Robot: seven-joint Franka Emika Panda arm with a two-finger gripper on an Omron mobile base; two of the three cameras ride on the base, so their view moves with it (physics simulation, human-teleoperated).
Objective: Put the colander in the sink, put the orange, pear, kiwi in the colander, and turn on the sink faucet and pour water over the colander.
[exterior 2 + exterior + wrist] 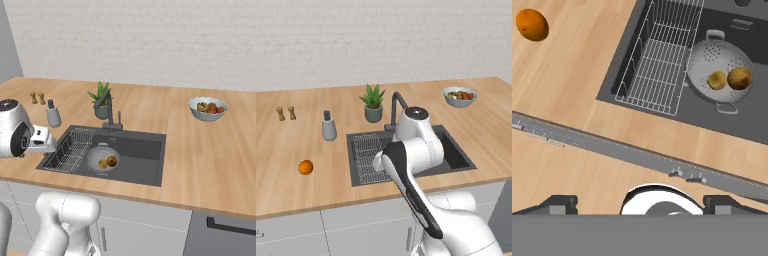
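Colander (722, 70) seen sitting in the sink (752, 115), just beside the wire rack (662, 60); two fruits inside, a yellowish pear (716, 80) touching a brownish kiwi (739, 78). Same colander (102, 159) visible from the right base camera, but hidden behind the arm in the left base view. Orange (305, 167) left out on the counter (286, 145), well apart from the sink (456, 155); also caught in the hand view (532, 25). Faucet (107, 107) standing at the basin's back edge, near a potted plant (373, 103). Gripper (640, 202) spread wide, grasping nothing, over the counter's front edge.
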